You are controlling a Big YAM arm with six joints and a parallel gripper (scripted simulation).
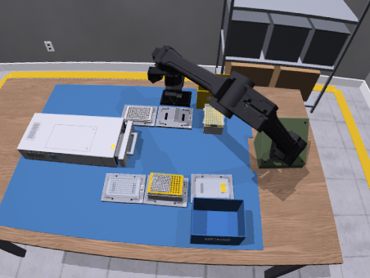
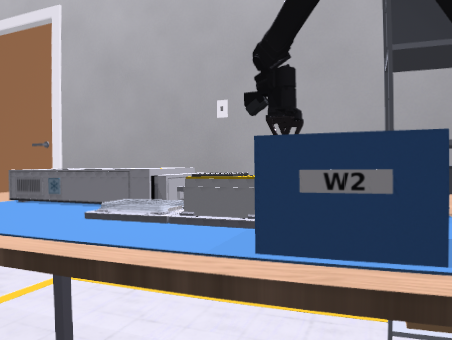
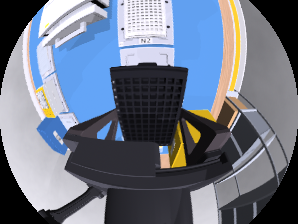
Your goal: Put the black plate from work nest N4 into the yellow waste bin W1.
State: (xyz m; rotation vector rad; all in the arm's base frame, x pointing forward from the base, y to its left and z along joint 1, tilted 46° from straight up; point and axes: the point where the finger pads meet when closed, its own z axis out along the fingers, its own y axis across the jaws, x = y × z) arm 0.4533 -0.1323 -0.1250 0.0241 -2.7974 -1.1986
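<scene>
My gripper (image 1: 173,87) is shut on the black plate (image 1: 174,99) and holds it level in the air at the back of the blue mat. The plate hangs straight above the empty grey nest (image 1: 175,117) with two slots. In the wrist view the black plate (image 3: 148,99) sits between my fingers, with its grid of wells plain to see. The yellow bin W1 (image 1: 203,96) stands just to the right of the plate, mostly hidden by my arm; part of it shows in the wrist view (image 3: 178,149). In the exterior view my gripper (image 2: 283,128) hangs above the blue bin's rim and the plate is hidden.
A nest with a white plate (image 1: 140,114) lies left of the empty nest. A yellow tip box (image 1: 214,118) is to its right. A white instrument (image 1: 75,139), three front nests (image 1: 165,186), blue bin W2 (image 1: 217,221) and a green block (image 1: 282,143) stand around.
</scene>
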